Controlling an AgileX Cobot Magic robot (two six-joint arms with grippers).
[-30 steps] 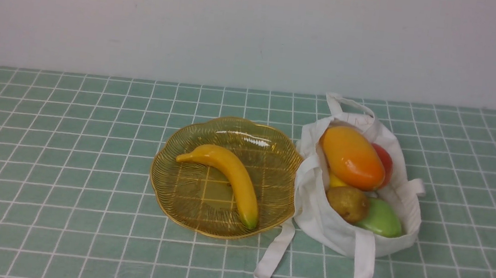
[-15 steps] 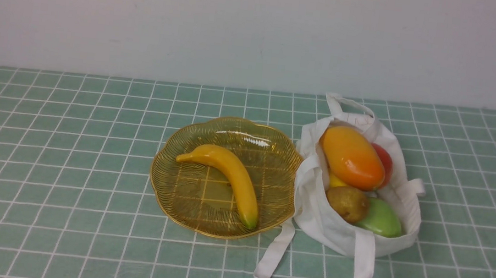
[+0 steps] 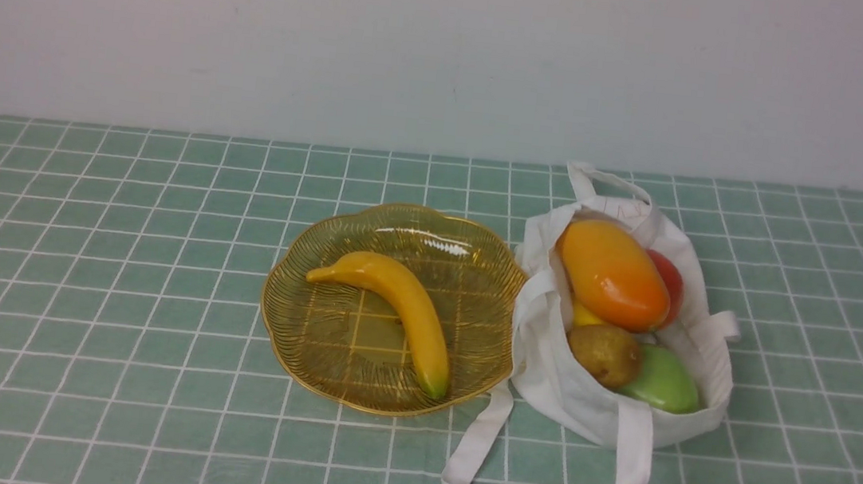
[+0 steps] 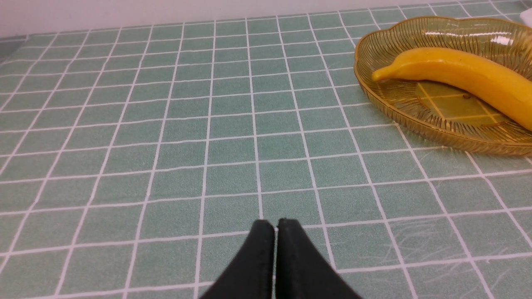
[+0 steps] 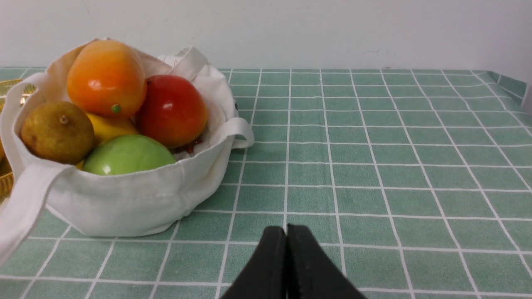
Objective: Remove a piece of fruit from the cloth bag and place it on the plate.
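1. Counter [image 3: 112,305]: green checked cloth. It carries the plate and the bag side by side, rim just touching fabric.
2. Plate [image 3: 290,363]: amber, ribbed, left of the bag. The banana [image 3: 400,307] lies across it, stem toward the far left rim, greenish tip at the near rim. Judgement: the placing step is done and the task looks complete.
3. Bag [image 3: 582,410]: open and slumped, straps trailing toward the near edge. It holds the mango [image 3: 611,273], a red fruit, a brown fruit, a green fruit and a bit of yellow.
4. Left hand [image 4: 275,226]: fingers pressed together, holding nothing, low over bare counter, well apart from the plate.
5. Right hand [image 5: 286,232]: fingers pressed together, empty, near the bag but clear of it.
6. Next move: none needed beyond keeping both arms clear.
7. Change from the earlier frames: none visible; banana, plate and bag lie exactly as before.
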